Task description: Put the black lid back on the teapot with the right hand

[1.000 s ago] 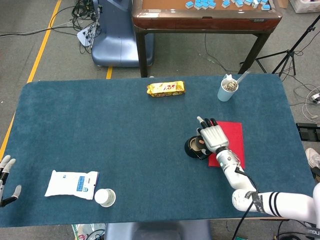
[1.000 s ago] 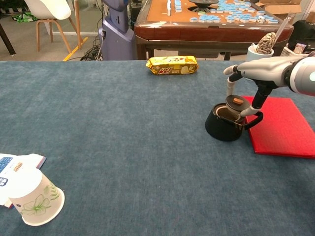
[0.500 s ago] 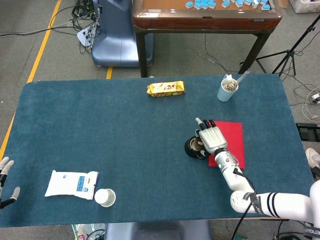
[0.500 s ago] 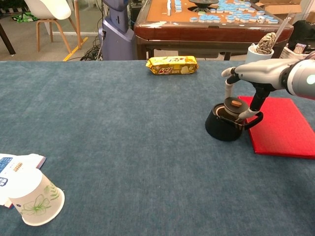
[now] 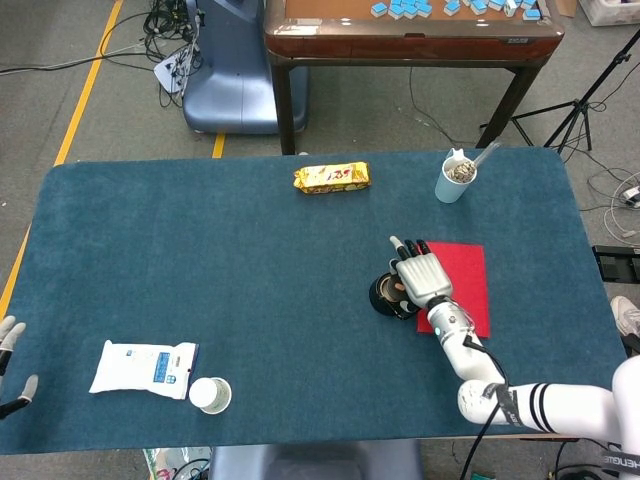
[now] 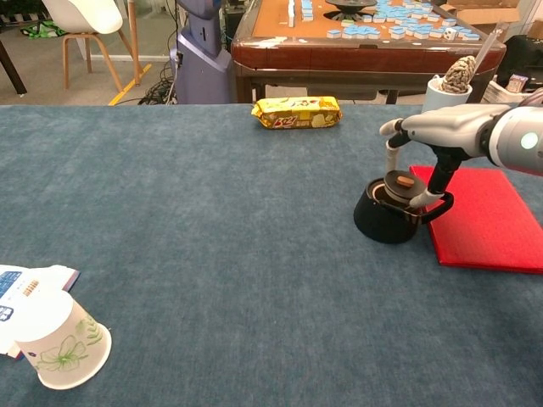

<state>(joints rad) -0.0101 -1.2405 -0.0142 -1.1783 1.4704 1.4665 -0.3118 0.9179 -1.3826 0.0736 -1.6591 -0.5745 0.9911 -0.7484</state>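
The right hand is positioned directly above the black teapot, palm down. Its fingers reach downward and pinch the black lid, which carries a small brown knob on top. In the chest view the lid sits at the teapot's opening, slightly tilted; whether it is fully seated on the rim cannot be determined. In the head view the right hand covers part of the teapot, and the lid is partly visible there.

The teapot stands upright on the blue worktop, with its handle pointing toward the red mat. The mat lies flat just beside the teapot on the handle side, and the handle overlaps the mat's near edge in the chest view.

The left hand appears only at the left edge of the head view, far from the teapot and over the worktop's left end. Its fingers are spread apart and it holds nothing.

Other items relative to the teapot:
- A yellow snack packet lies beyond the teapot, toward the far edge of the worktop.
- A white cup holding a spoon stands beyond the red mat, near the far corner.
- A paper cup stands upside down well apart from the teapot, at the near left of the worktop, touching a white-and-blue pouch.
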